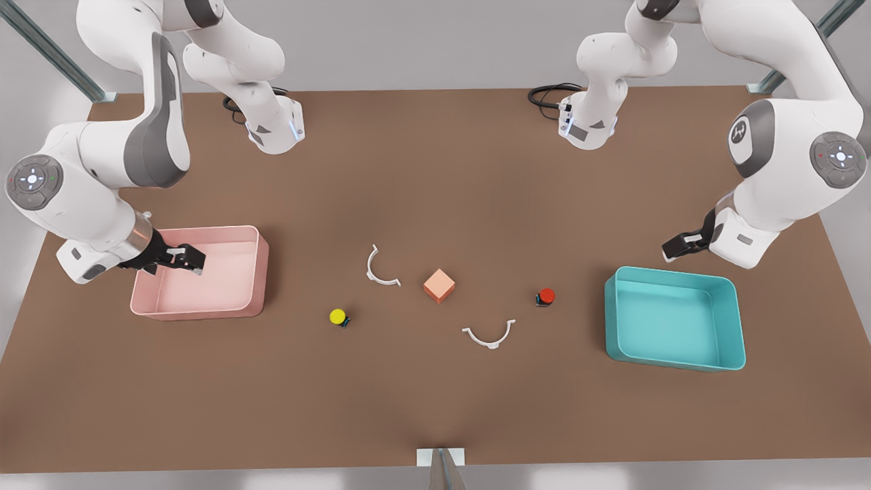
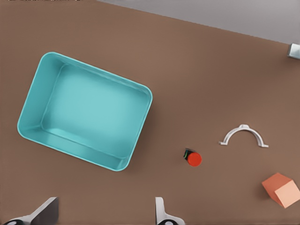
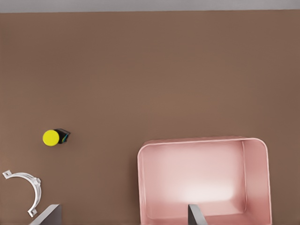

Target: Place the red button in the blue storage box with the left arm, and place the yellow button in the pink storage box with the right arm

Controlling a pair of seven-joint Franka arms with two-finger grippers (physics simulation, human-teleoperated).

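Note:
The red button [image 1: 546,296] [image 2: 193,159] stands upright on the brown table, to the front view's left of the empty blue storage box [image 1: 728,292] [image 2: 140,122]. My left gripper [image 1: 677,248] [image 2: 103,213] hovers open just behind that box's far left corner, holding nothing. The yellow button [image 1: 338,316] [image 3: 52,137] also stands upright, to the front view's right of the empty pink storage box [image 1: 261,272] [image 3: 140,187]. Above the pink box's far left part, my right gripper [image 1: 190,262] [image 3: 122,215] hangs open and empty.
An orange cube [image 1: 439,285] [image 2: 281,189] sits mid-table between the buttons. Two white curved clips lie near it, one behind-left [image 1: 378,269] [image 3: 28,190], one in front-right [image 1: 488,336] [image 2: 243,134]. A metal post [image 1: 441,463] stands at the table's front edge.

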